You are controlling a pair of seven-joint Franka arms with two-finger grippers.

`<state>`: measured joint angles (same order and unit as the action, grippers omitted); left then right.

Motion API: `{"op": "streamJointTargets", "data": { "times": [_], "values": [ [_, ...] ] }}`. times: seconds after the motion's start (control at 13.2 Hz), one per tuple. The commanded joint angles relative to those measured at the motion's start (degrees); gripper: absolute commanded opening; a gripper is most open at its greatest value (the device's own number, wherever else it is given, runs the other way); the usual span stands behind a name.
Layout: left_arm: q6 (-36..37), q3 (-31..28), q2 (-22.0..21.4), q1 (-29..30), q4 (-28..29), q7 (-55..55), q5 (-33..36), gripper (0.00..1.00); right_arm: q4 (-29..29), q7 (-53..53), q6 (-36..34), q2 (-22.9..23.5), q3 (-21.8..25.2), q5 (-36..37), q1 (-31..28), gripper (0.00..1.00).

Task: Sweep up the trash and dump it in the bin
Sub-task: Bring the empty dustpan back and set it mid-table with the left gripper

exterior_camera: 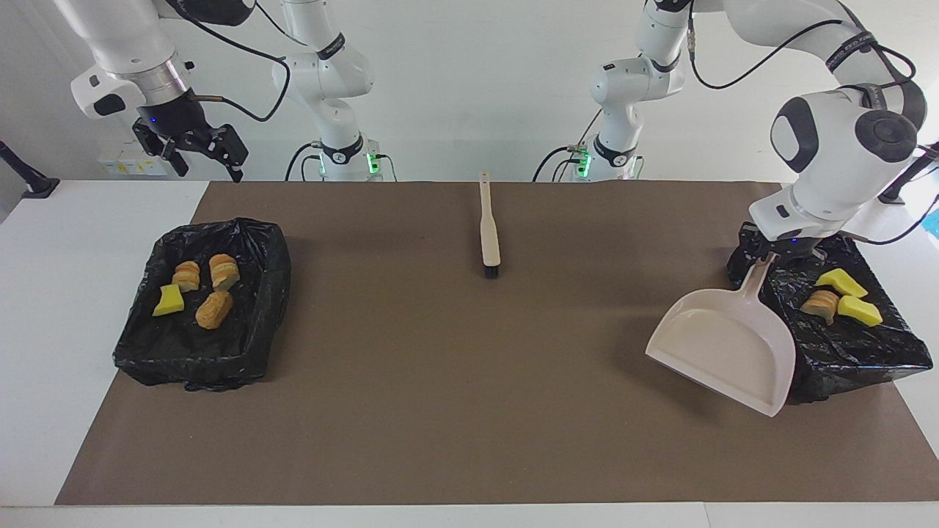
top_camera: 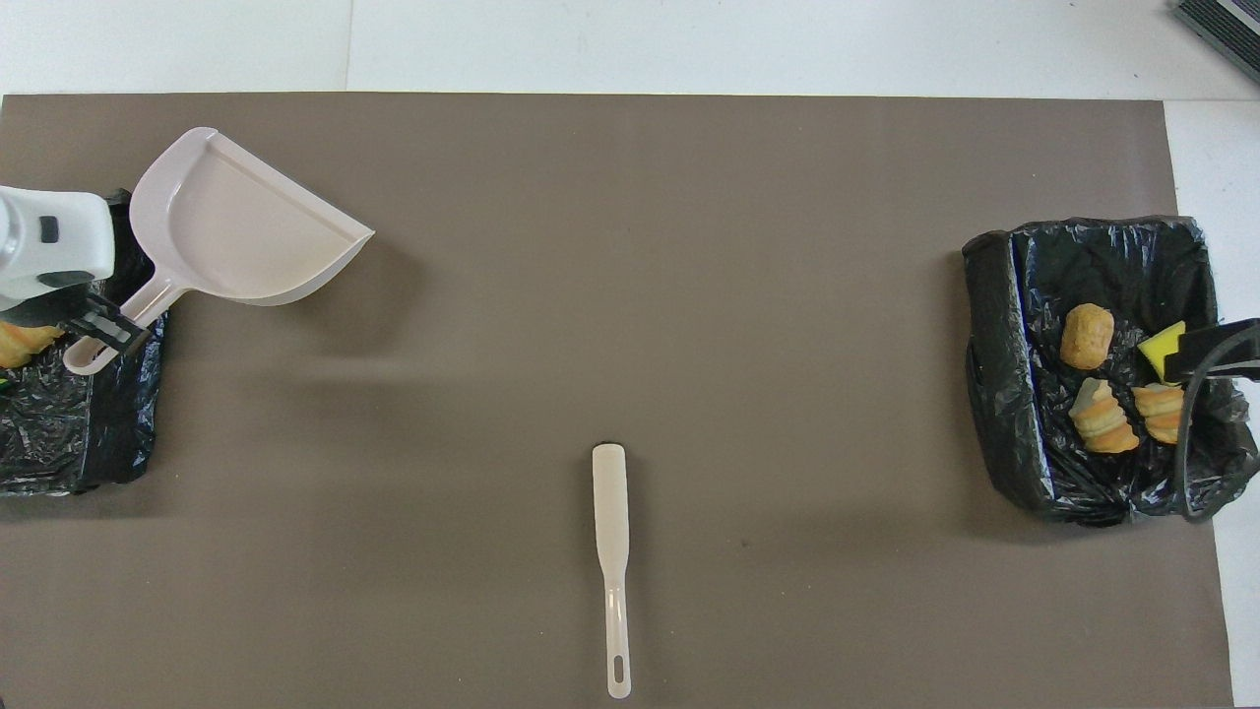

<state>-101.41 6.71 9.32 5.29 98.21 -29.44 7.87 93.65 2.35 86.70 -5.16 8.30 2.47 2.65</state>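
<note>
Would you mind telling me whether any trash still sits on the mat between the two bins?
Nothing visible does. The trash lies in both bins: four scraps at the right arm's end, three scraps at the left arm's. Only the brush rests on the mat; the left gripper holds the dustpan.

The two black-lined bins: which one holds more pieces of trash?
The bin at the right arm's end of the table: it holds four pieces, three bread-like lumps and one yellow sponge chunk. The bin at the left arm's end shows three.
</note>
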Motion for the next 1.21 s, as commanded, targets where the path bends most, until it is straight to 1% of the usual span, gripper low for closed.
{"op": "streamJointTargets", "data": {
  "times": [0.0,0.23,0.53,0.68,0.76,0.83,0.91,1.06,1.14],
  "values": [
    [-1.15,-1.00,-1.23,-6.33,2.86,14.88,-3.28,0.00,1.01,-0.68,0.92,-0.56,0.05,-1.24,-0.54,1.00],
    [-3.52,-0.91,0.17,-12.82,3.13,26.24,-6.36,0.00,0.40,-1.03,0.93,-0.12,-0.03,-0.09,-0.63,1.00],
    [-11.24,-1.00,2.45,-22.49,3.30,40.74,-11.64,0.00,1.19,-0.59,0.66,-0.64,-0.12,-0.36,-0.10,1.00],
    [-17.03,-0.91,5.26,-27.59,2.78,48.04,-12.43,0.00,1.54,-0.51,0.93,-0.73,-0.12,-0.62,0.25,1.00],
    [-19.94,-1.00,7.45,-30.05,2.43,51.12,-13.66,0.00,2.15,-0.42,1.01,-0.73,-0.12,-0.62,0.07,1.00],
    [-22.66,-1.00,8.17,-31.56,2.43,53.85,-14.19,0.00,2.94,-0.77,1.27,-0.91,-0.12,-0.10,-0.01,1.00],
    [-24.26,-1.00,9.30,-32.61,2.34,56.57,-14.20,0.00,3.03,-0.60,2.32,-0.91,-0.12,-0.09,-0.10,1.00],
    [-24.71,-1.00,12.29,-37.09,1.37,61.16,-13.50,0.00,3.03,-0.33,2.60,-0.82,-0.12,-0.18,-0.02,1.00],
    [-25.06,-1.08,12.65,-37.89,1.54,61.87,-13.32,0.00,3.03,-0.42,2.60,-0.82,-0.12,-0.27,-0.02,1.00]
  ]
}}
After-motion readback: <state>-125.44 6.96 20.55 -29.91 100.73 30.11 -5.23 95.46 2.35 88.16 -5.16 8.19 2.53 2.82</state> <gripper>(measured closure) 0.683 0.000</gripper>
